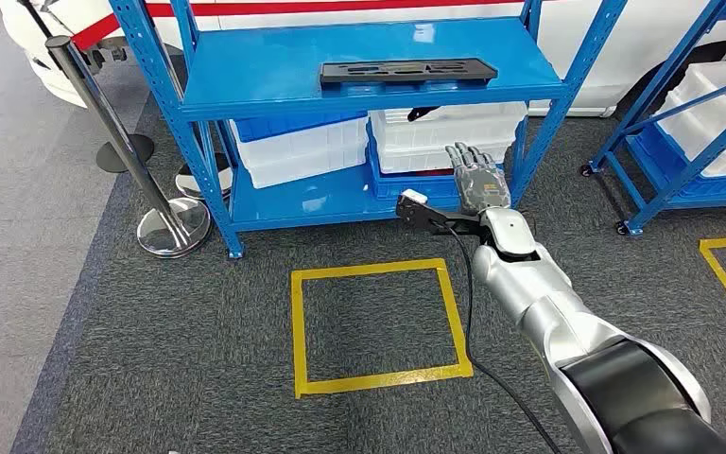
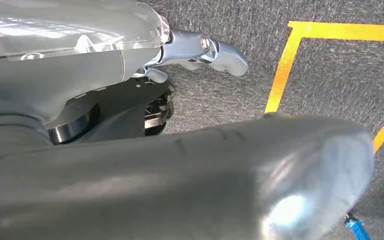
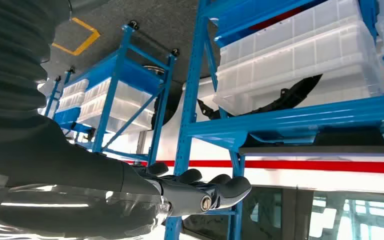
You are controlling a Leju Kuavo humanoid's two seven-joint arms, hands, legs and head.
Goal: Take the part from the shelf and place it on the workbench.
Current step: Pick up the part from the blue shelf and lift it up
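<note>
A long flat black part (image 1: pixel 406 71) lies on the top board of the blue shelf (image 1: pixel 246 95), toward its right half. My right hand (image 1: pixel 477 175) is raised in front of the lower shelf level, below and slightly right of the part, fingers stretched out and apart, holding nothing. In the right wrist view the same hand (image 3: pixel 200 192) reaches toward the shelf frame (image 3: pixel 187 100) with its fingers extended. My left hand (image 2: pixel 220 52) hangs over the grey carpet with nothing in it.
White and blue bins (image 1: pixel 302 151) sit on the lower shelf; one (image 1: pixel 444 132) holds another black piece. A chrome stanchion (image 1: pixel 172 227) stands at the shelf's left. A yellow taped square (image 1: pixel 378 326) marks the floor. A second blue shelf (image 1: pixel 700 142) stands right.
</note>
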